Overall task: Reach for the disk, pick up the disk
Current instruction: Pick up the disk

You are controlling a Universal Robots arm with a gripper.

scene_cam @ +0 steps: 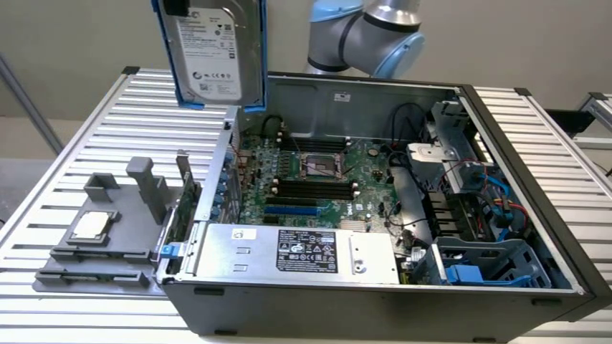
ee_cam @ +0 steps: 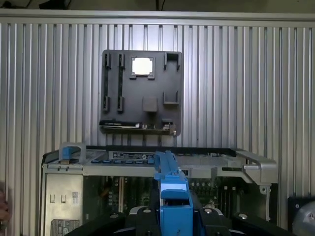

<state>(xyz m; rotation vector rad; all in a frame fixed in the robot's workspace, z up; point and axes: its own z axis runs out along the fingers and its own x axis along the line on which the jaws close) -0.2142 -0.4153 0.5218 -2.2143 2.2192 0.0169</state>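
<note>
The disk (scene_cam: 215,54), a silver-grey hard drive with a white label and blue side rails, hangs upright in the air above the far left corner of the open computer case (scene_cam: 383,301). Its top runs out of the exterior view. In the wrist view the disk (ee_cam: 170,187) appears edge-on as a blue rail, clamped between the black fingers of my gripper (ee_cam: 174,219), which is shut on it. It hangs clear of the case rim (ee_cam: 246,162) below.
Inside the case lie a motherboard (scene_cam: 316,175), a large silver box with a black label (scene_cam: 306,251) and drive cages (scene_cam: 478,265). A grey fixture tray (scene_cam: 96,244) holding a small square chip (scene_cam: 91,226) sits on the slatted table (scene_cam: 86,143). The arm's joints (scene_cam: 368,32) stand behind the case.
</note>
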